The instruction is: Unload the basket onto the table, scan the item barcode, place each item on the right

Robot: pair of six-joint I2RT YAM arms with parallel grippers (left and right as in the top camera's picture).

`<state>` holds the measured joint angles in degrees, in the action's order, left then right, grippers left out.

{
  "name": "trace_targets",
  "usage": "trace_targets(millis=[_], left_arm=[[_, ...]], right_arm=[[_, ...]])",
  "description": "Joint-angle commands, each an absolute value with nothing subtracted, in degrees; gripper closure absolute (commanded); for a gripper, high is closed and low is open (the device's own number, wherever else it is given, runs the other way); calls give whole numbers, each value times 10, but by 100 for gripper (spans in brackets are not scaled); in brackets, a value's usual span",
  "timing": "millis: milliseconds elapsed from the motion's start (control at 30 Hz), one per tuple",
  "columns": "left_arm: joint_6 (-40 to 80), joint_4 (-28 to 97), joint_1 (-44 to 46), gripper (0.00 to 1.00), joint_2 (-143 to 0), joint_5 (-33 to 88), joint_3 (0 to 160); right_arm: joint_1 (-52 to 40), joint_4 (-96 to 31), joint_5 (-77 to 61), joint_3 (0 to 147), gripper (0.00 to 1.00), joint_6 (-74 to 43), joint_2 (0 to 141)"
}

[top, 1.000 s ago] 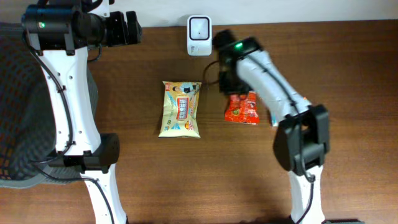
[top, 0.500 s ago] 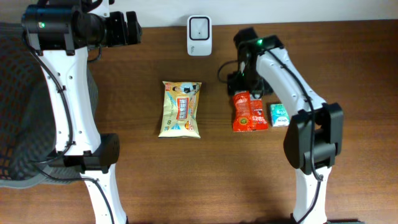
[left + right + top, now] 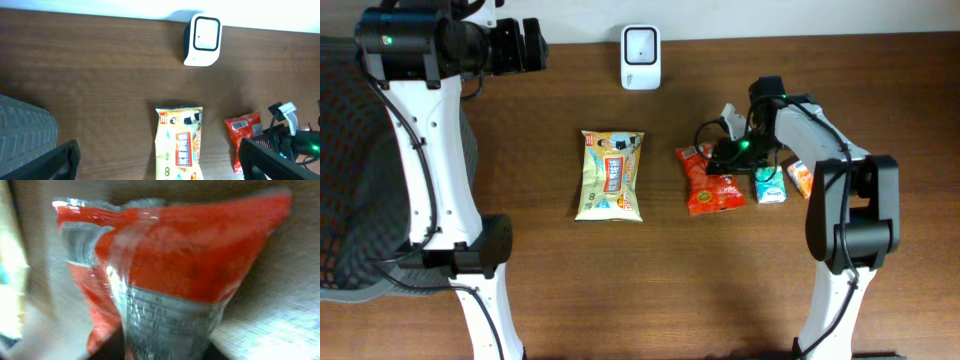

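The right pincer [image 3: 725, 158] hangs just over the red packet [image 3: 705, 192], which lies between the yellow packet [image 3: 611, 175] and a teal box [image 3: 770, 187]; whether it grips, I cannot tell. The left pincer [image 3: 532, 45] stands wide.

no print on the yellow packet [image 3: 610, 175], red packet [image 3: 710, 187] or scanner [image 3: 640, 44] is legible.

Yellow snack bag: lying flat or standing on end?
Lying flat. The yellow snack bag shows its whole printed face to the overhead camera and rests on the table, with nothing propping it up.
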<state>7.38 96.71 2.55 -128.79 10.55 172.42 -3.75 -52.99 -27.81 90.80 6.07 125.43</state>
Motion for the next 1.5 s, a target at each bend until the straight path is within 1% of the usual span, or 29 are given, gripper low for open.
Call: trace_targets(millis=[0, 33, 133, 167, 233, 267, 300, 333, 400, 433, 500, 567, 633, 667, 700, 767, 833, 900, 933, 1000, 1033, 1067, 1133, 1233, 1267, 1333, 1367, 1433, 1467], left_arm=[[77, 967, 25, 1, -1279, 109, 1731], [77, 967, 25, 1, -1279, 109, 1731], [77, 967, 25, 1, -1279, 109, 1731], [77, 967, 25, 1, -1279, 109, 1731], [77, 967, 25, 1, -1279, 109, 1731], [77, 967, 25, 1, -1279, 109, 1731], [77, 967, 25, 1, -1279, 109, 1731], [77, 967, 24, 1, -1279, 109, 1731], [77, 967, 25, 1, -1279, 109, 1731], [77, 967, 25, 1, -1279, 109, 1731], [77, 967, 24, 1, -1279, 109, 1731], [77, 967, 25, 1, -1279, 109, 1731], [77, 967, 24, 1, -1279, 109, 1731], [77, 967, 24, 1, -1279, 109, 1731], [77, 967, 24, 1, -1279, 109, 1731], [77, 967, 24, 1, -1279, 109, 1731], [77, 967, 25, 1, -1279, 109, 1731], [77, 967, 25, 1, -1279, 109, 1731], [77, 967, 24, 1, -1279, 109, 1731], [77, 967, 24, 1, -1279, 109, 1731], [77, 967, 25, 1, -1279, 109, 1731], [77, 967, 24, 1, -1279, 109, 1731], [77, 967, 24, 1, -1279, 109, 1731], [77, 967, 24, 1, -1279, 109, 1731], [77, 967, 24, 1, -1279, 109, 1731], [77, 967, 24, 1, -1279, 109, 1731], [77, 967, 24, 1, -1279, 109, 1731], [77, 967, 24, 1, -1279, 109, 1731], [77, 967, 24, 1, -1279, 109, 1731]], right_arm=[[-41, -544, -266, 923, 82, 40, 1270], [-41, -560, -266, 952, 96, 40, 1270], [-41, -610, -266, 1066, 96, 44, 1270], [-43, -627, -266, 1109, 96, 85, 1270], [-52, -635, -249, 1173, 96, 102, 1270], [-58, -632, -218, 1192, 96, 100, 1270], [-73, -620, -119, 1207, 96, 80, 1270], [-87, -623, -62, 1206, 96, 79, 1270], [-119, -653, -35, 1187, 96, 78, 1270], [-134, -654, 15, 1173, 96, 43, 1270], [-167, -658, 234, 1159, 96, -74, 1270], [-194, -675, 408, 1156, 96, -177, 1270], [-214, -671, 423, 1131, 96, -225, 1271], [-222, -655, 423, 1100, 92, -245, 1271], [-233, -627, 390, 1055, 78, -245, 1271], [-252, -618, 326, 1032, 73, -245, 1271], [-282, -608, 253, 1032, 46, -245, 1271], [-300, -609, 234, 1040, 46, -245, 1271], [-300, -620, 226, 1054, 39, -245, 1270], [-288, -675, 213, 1110, 37, -245, 1270], [-272, -745, 204, 1181, 34, -242, 1270], [-265, -774, 174, 1215, 28, -211, 1270], [-256, -820, 55, 1262, 1, -149, 1270], [-253, -854, -2, 1237, 1, -133, 1270], [-246, -854, -58, 1227, 1, -133, 1270], [-204, -868, -81, 1221, 1, -133, 1270], [-177, -868, -115, 1213, 1, -116, 1270], [-137, -863, -246, 1179, 2, -6, 1270], [-118, -842, -294, 1137, 1, 0, 1270]])
